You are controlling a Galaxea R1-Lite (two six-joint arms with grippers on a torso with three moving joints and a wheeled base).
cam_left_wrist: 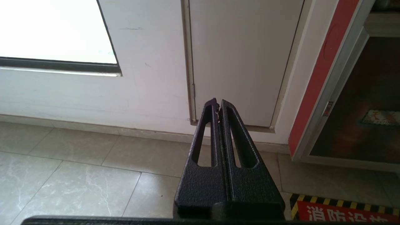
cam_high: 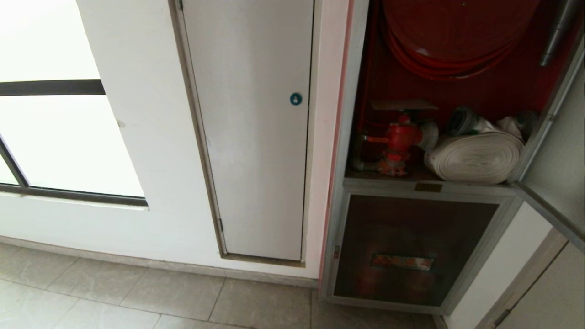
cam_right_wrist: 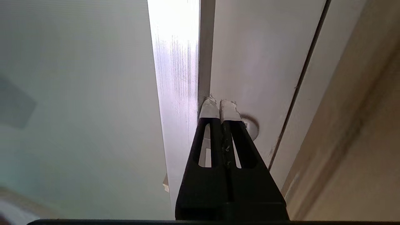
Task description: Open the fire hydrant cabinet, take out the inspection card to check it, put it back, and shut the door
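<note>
Right gripper (cam_right_wrist: 220, 106), fingers pressed together, empty, sits at the silver frame of the door (cam_high: 555, 183), swung open at right. Inspection card (cam_high: 403, 105) rests atop the valve (cam_high: 402, 137); closing remains.

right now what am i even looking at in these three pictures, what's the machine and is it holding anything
This is a wheeled robot with two arms, seen through its own three cameras. The head view looks down at a wall: a plain white door panel with a small blue round lock, and beside it the tall silver-framed fire hydrant cabinet, standing open. Inside are a red valve, a rolled white hose and a red hose reel. A thin flat card lies above the valve.

The other two views sit behind each arm's fingers. The left gripper is shut, empty, low over grey floor tiles. The right gripper is shut, empty, its tips at the brushed-silver frame edge of the open glass door.
</note>
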